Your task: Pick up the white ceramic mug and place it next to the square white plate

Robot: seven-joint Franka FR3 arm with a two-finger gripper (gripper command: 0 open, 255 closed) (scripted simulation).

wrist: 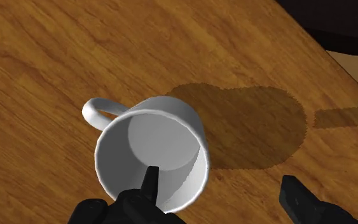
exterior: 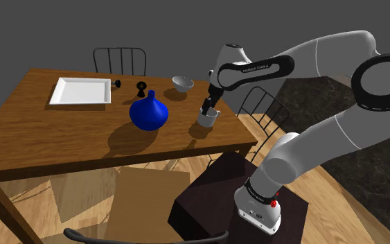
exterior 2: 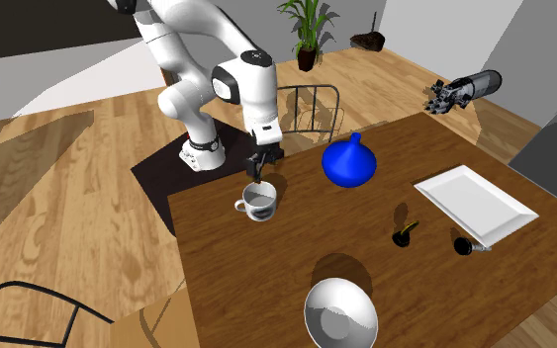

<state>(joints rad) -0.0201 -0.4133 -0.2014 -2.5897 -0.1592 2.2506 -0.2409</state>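
Right, gripper [wrist: 219, 178] is over the mug [wrist: 152, 159], jaws spread. One finger [wrist: 149, 186] sits over the mug's mouth, inside the rim line. The other hangs outside the wall on the side away from the handle [wrist: 98, 109], with a clear gap to the wall. Nothing is pinched. Key relation: the wall opposite the handle lies between the fingers, and the mug's axis is upright, mouth open straight at the hand. I read this as the set-up for a rim pinch. Closing should catch that wall, but the outer finger has most of the travel, so the mug may get nudged before it seats. In the second exterior view the gripper [exterior 2: 257, 161] hangs just above the mug [exterior 2: 259, 203]; can't tell if the inner tip is below the rim. The mug stands on the wooden table [exterior 2: 266, 287] near the corner closest to the stand. The square white plate [exterior 2: 474, 203] is at the far end, well apart, with a blue vase [exterior 2: 350, 163] roughly between and small dark items [exterior 2: 403, 235] just beside the plate's near edge. A white bowl [exterior 2: 340, 314] sits by another edge. The carry needs height to clear the vase, and a drop spot by the plate free of those items. Room: wood floor [exterior 2: 68, 198], chairs [exterior: 120, 59] at the table, potted plant [exterior 2: 309, 25] far back.
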